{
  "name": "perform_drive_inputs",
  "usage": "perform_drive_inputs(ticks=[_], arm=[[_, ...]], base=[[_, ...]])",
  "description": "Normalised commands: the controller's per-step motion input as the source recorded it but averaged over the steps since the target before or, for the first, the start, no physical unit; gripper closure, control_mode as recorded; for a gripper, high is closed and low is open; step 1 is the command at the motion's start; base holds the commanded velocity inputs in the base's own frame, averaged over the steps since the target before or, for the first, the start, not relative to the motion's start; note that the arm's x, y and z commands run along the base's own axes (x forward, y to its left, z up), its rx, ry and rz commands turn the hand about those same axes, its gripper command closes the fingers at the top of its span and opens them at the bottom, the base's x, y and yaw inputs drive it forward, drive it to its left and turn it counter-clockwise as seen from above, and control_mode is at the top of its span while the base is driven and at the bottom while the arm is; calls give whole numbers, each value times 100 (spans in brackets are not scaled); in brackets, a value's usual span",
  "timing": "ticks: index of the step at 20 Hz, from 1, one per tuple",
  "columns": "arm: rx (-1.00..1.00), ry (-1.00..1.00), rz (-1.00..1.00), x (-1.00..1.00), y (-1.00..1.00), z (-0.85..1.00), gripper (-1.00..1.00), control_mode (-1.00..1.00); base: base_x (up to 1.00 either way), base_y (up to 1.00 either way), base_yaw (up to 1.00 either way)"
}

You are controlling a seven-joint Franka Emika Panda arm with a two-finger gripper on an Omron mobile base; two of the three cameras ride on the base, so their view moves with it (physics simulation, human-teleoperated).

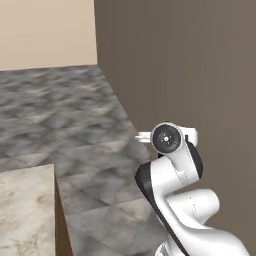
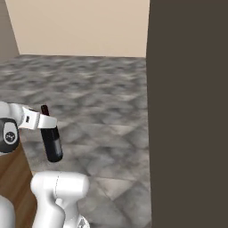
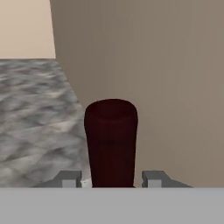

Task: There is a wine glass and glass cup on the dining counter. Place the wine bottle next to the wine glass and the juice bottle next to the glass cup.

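So the white arm is folded up tight over its base, elbow bent, with the gripper [image 2: 44,122] held out sideways above the grey marbled floor [image 2: 102,89]. It's clamped on the tall near-black wine bottle with the dark-red neck [image 2: 51,140], gripping just under the neck so the body hangs below, slightly tilted. A corner of the pale beige-grey marbled stone tabletop [image 1: 25,210] sits low left. Further off: brown wall panel [image 1: 190,65], then cream wall [image 2: 80,26].

No readable text, labels, brands or numbers anywhere. Wine bottle [image 2: 51,141] bare, no label legible. Round joint cap [image 1: 166,136] on the arm carries a small mark, too blurred to read.
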Motion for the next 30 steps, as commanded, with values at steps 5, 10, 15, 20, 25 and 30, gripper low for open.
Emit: perform_drive_inputs(ticks=[5,10,15,20,25,30], arm=[[0,0,0,0,0,0,100,100],[0,0,0,0,0,0,100,100],[0,0,0,0,0,0,100,100],[0,0,0,0,0,0,100,100],[0,0,0,0,0,0,100,100],[0,0,0,0,0,0,100,100]], base=[[80,-23,20],[78,-22,22],[76,-20,27],[74,-16,33],[69,-16,38],[64,-15,43]])
